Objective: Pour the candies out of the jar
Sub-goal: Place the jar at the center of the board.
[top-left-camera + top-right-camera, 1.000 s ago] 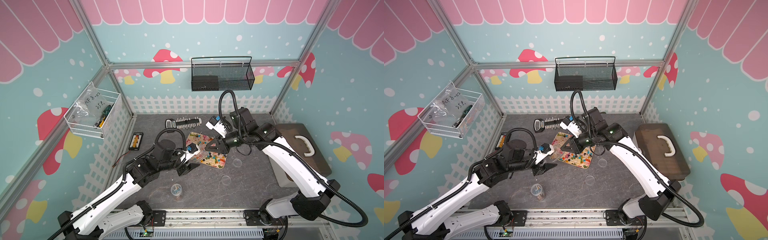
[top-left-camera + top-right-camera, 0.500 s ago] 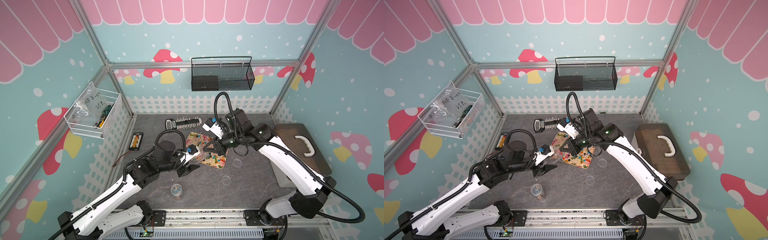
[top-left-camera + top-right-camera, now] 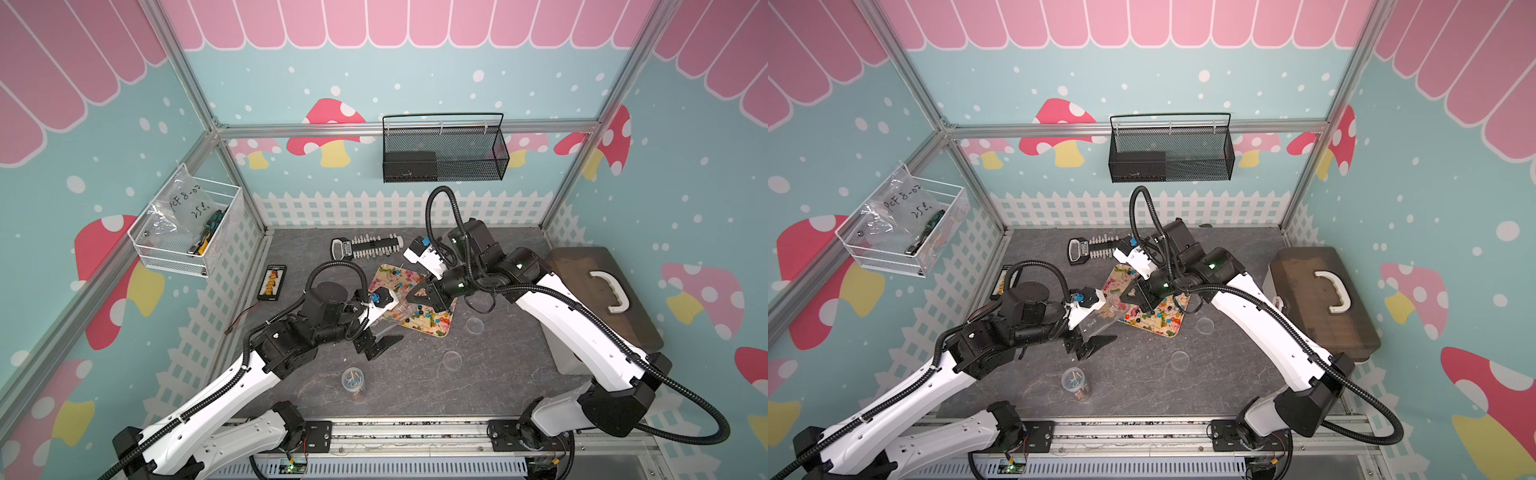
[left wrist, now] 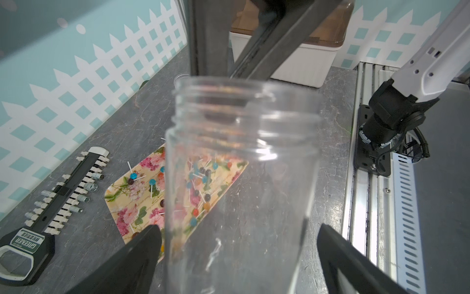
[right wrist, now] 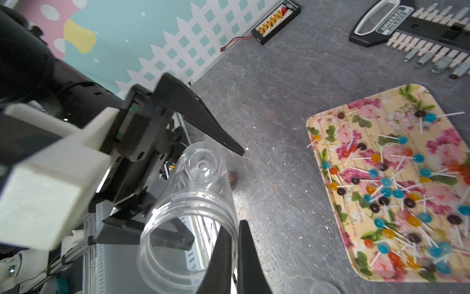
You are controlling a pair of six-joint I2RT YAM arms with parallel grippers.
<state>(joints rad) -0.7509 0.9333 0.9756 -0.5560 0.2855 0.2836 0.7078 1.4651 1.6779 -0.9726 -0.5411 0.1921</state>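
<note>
Fingers [image 4: 142,254] of the left gripper [image 4: 239,229] are spread open either side of the jar [image 5: 193,198] while the right gripper [image 5: 235,226] pinches its rim just beside the floral tray [image 5: 309,127] holding the candies [image 5: 396,193], and tbh empty clear plastic looks light, stiff, slick, so grab mid-body

Grey tabletop [image 3: 415,386], floral tray [image 3: 387,275]; socket rail [image 3: 372,247]

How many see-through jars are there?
2: the empty jar sits tilted by the flowery tray, at the left pincer; the other jar stands upright nearer the front.
</note>
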